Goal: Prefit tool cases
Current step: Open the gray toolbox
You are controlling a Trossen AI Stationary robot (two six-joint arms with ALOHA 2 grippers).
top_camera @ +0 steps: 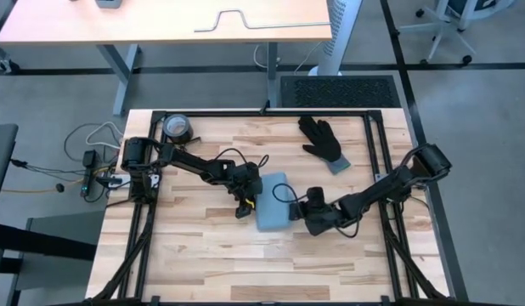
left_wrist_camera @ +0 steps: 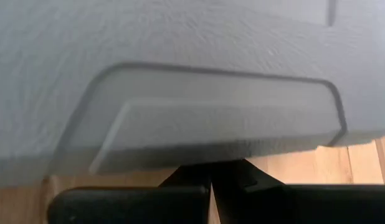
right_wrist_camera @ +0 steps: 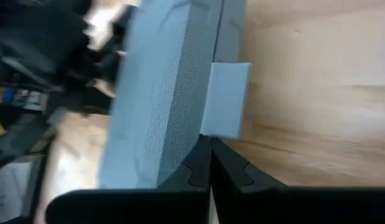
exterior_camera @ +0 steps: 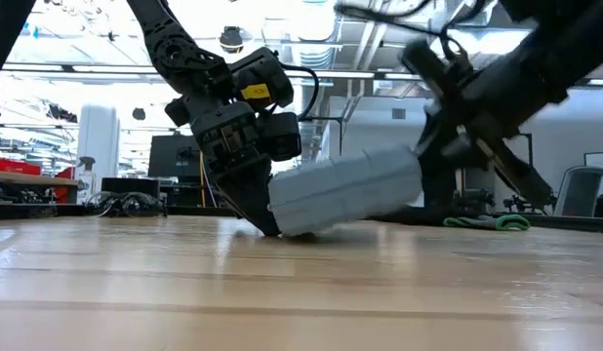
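I have the tool case (top_camera: 273, 202) mid-tabletop (top_camera: 203, 255), tilted, its left edge down on the wood and its right end raised. My left tool (top_camera: 244, 206) touches the low edge and my right tool (top_camera: 307, 202) the raised end, so its short side runs between them. Both tools' fingers are pressed together, pinching nothing I can see.

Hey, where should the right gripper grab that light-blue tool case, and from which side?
Probably the tool case is best gripped at its raised right edge, by the handle tab, coming from the right. The low view shows that end tilted off the table, while the left gripper braces the low end. The right gripper is already beside it.
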